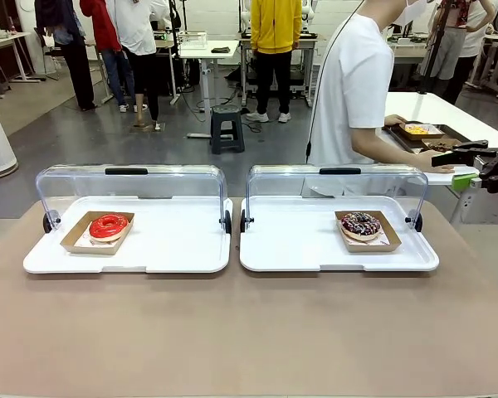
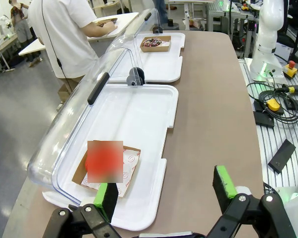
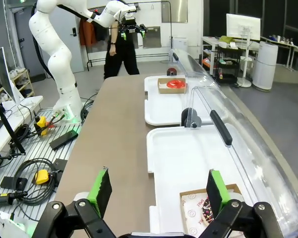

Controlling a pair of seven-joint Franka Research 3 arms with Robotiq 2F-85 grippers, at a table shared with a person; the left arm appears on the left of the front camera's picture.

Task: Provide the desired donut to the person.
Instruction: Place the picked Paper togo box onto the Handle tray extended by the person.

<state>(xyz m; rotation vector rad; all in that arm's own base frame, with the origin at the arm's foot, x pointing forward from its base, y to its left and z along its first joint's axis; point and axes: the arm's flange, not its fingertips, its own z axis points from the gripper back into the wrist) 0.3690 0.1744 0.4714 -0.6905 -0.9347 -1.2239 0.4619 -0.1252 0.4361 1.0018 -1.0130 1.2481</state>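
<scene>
A red-glazed donut (image 1: 109, 225) lies in a cardboard tray on the left white tray (image 1: 166, 249). A chocolate donut (image 1: 361, 224) with sprinkles lies in a cardboard tray on the right white tray (image 1: 299, 245). Both clear lids stand raised at the back. The person (image 1: 353, 83) in a white T-shirt stands beyond the right tray, turned toward a side table. My right gripper (image 1: 458, 164) hangs open at the right edge, empty. In the left wrist view my left gripper (image 2: 165, 191) is open above the table beside the red donut (image 2: 105, 161). In the right wrist view my right gripper (image 3: 159, 186) is open near the chocolate donut (image 3: 207, 210).
The side table (image 1: 448, 112) beside the person holds a dark tray (image 1: 419, 133) of food, with the person's hand on it. Cables and boxes lie on a metal bench (image 2: 280, 129) beside the table. Other people stand far back. Bare brown tabletop (image 1: 249, 332) lies in front of the trays.
</scene>
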